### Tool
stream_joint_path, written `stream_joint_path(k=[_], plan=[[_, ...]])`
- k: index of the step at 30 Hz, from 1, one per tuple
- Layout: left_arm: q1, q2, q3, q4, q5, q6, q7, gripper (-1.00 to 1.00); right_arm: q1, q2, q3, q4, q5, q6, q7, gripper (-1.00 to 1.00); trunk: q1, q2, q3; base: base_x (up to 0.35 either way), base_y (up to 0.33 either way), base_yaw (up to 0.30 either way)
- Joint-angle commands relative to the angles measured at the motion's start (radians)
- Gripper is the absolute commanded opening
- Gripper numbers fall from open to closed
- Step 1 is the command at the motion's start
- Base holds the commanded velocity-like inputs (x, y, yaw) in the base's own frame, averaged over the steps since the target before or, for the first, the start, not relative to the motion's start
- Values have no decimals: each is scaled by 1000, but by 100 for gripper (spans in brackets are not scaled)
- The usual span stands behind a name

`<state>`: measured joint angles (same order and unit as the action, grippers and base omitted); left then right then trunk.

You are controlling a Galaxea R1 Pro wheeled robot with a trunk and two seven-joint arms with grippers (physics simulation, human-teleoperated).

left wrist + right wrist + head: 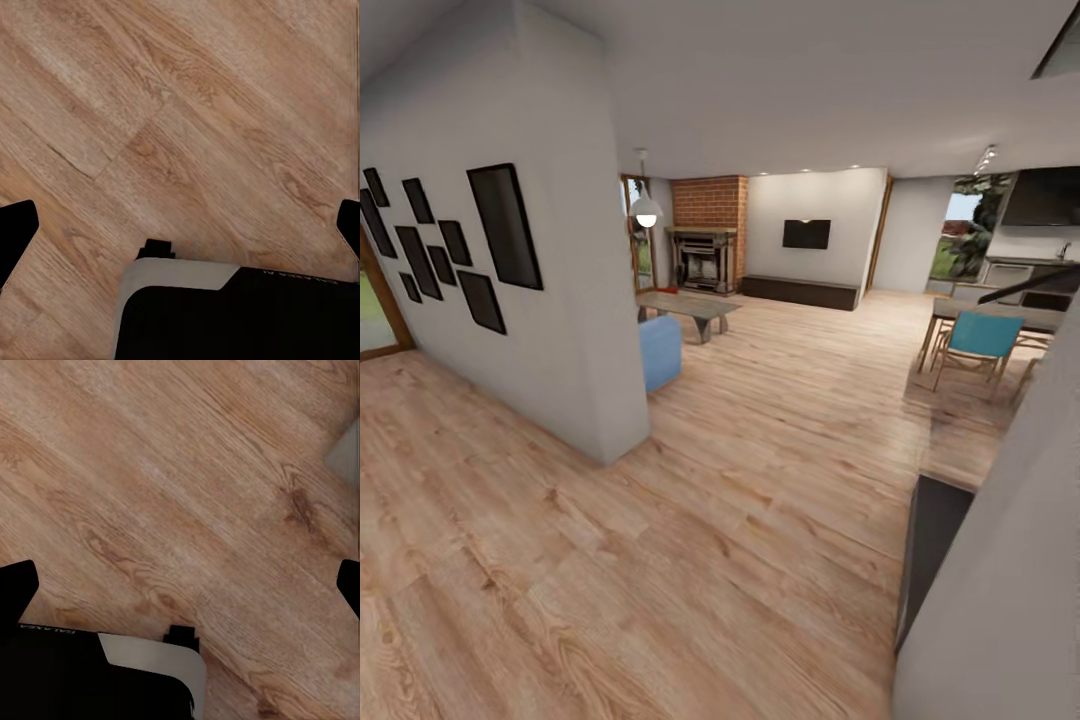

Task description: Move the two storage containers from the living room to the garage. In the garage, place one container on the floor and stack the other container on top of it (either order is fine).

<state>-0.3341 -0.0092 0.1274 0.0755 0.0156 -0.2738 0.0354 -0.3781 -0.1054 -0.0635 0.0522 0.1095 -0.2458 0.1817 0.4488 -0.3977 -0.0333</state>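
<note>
Bins: unseen from here; likely light, stiff, best held by opposite walls. Left gripper (180, 225) and right gripper (180, 585): spread wide, empty, over plank floor (760, 520).

faint lettering on robot base (225, 315), unreadable

Much of the room sits behind walls or runs off the frame.

The sofa (660, 352) is mostly hidden by the near wall (575, 300), which also covers one end of the low table (690, 307). A reddish bit (669, 290) by that table is too small to identify. The chair (978, 345) and dining table (1000, 312) are partly blocked by a pale slanted surface (1010, 560). In both wrist views the fingers (16, 229) (16, 585) are cut off by the frame edges, dark tips only.
</note>
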Motion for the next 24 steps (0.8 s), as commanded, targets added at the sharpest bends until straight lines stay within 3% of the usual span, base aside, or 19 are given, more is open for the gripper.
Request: stream_joint_path(k=[1, 8, 24], plan=[[-2, 0, 5, 4, 1, -7, 1, 100, -2, 0, -7, 5, 10, -7, 1, 100, 1, -2, -2, 326, 0, -258], [-2, 0, 5, 4, 1, -7, 2, 100, -2, 0, -8, 5, 10, -9, 1, 100, 1, -2, -2, 326, 0, -152], [-2, 0, 5, 4, 1, -7, 1, 100, -2, 0, -9, 5, 10, -10, 0, 100, 1, -2, -2, 326, 0, -5]])
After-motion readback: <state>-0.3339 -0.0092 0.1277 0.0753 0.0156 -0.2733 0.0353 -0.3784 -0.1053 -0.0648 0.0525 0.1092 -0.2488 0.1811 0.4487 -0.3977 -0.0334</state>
